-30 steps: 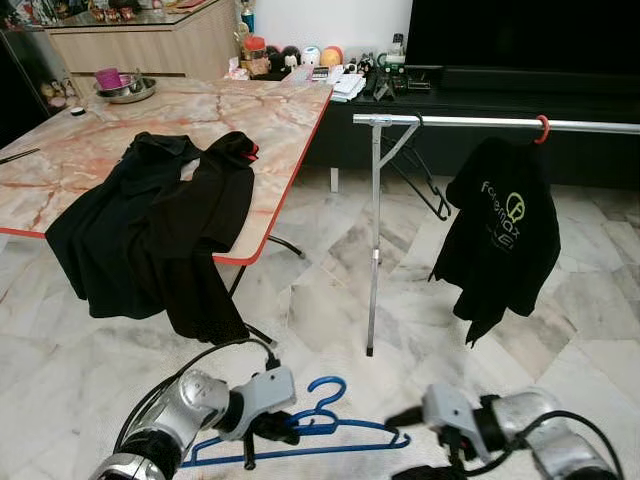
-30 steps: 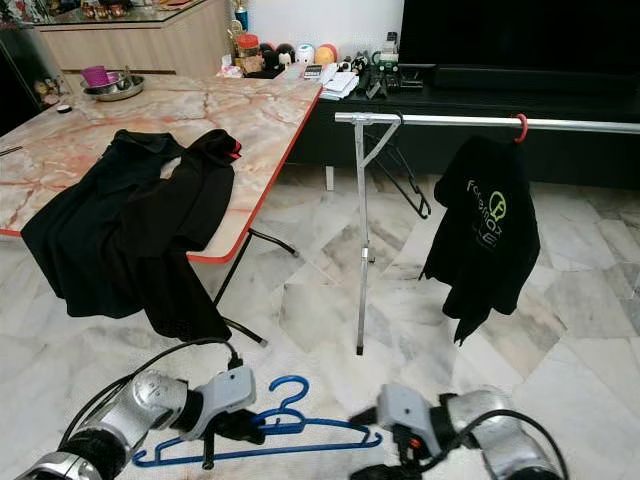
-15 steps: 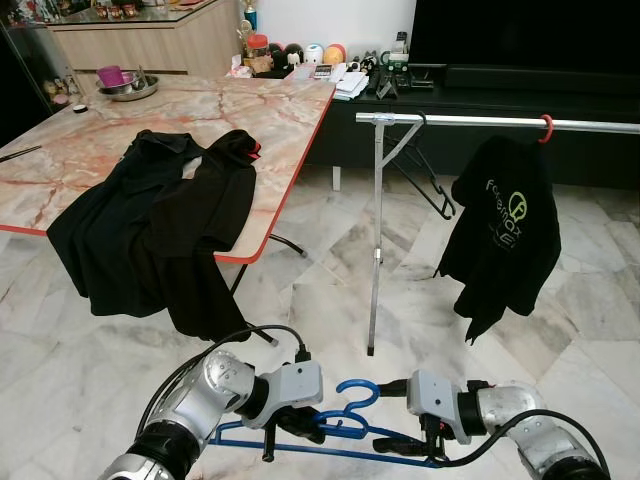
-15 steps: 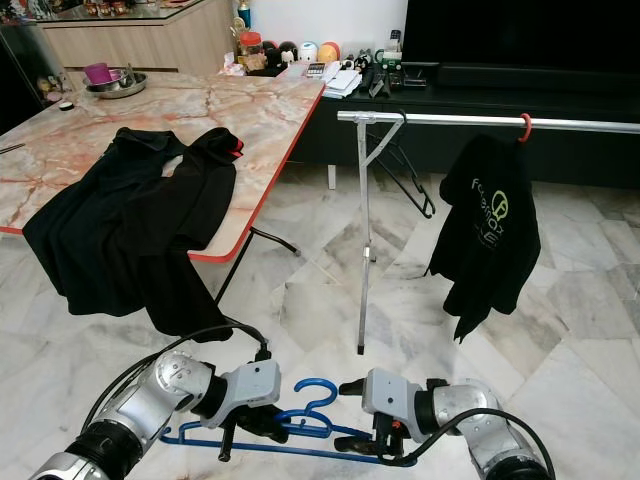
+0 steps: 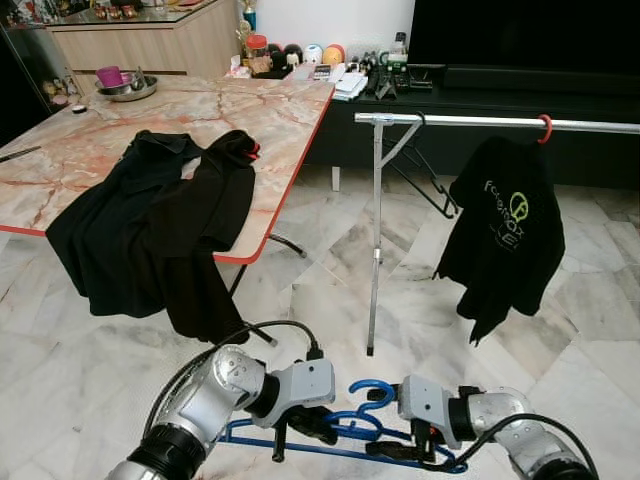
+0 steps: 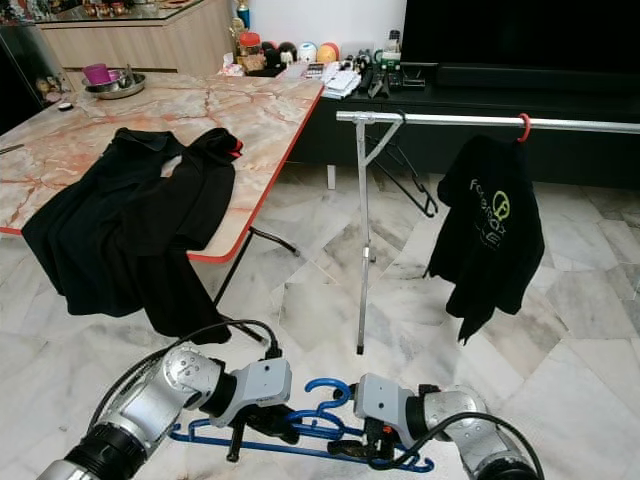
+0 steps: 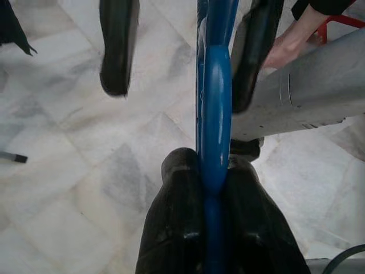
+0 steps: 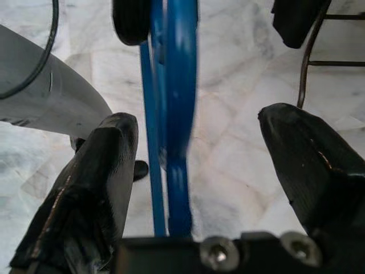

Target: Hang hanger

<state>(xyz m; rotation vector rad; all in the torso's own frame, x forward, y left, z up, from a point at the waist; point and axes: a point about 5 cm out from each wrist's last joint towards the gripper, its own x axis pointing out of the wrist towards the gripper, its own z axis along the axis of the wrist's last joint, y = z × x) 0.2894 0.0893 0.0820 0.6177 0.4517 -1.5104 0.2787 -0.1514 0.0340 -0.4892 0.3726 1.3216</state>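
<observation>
A marble floor (image 5: pixel 320 290) spreads across the scene. On the left stands a marble-topped table (image 5: pixel 260 110) with a red edge, and a black jacket (image 5: pixel 150 230) is draped over its near edge, hanging down toward the floor. To the right, further off, a metal clothes rail (image 5: pixel 500 122) runs across on a thin upright post, and a black T-shirt (image 5: pixel 505 230) hangs from it on a red hanger (image 5: pixel 544 126); an empty black hanger (image 5: pixel 425 175) dangles near the post.

Close in, low over the floor, the blue hanger (image 5: pixel 370 395) lies level between the two arms. The left gripper (image 7: pixel 205 222) is clamped tight on the hanger near its hook. The right gripper (image 8: pixel 188 154) has its fingers spread wide on either side of the hanger's blue bars, not gripping them.
</observation>
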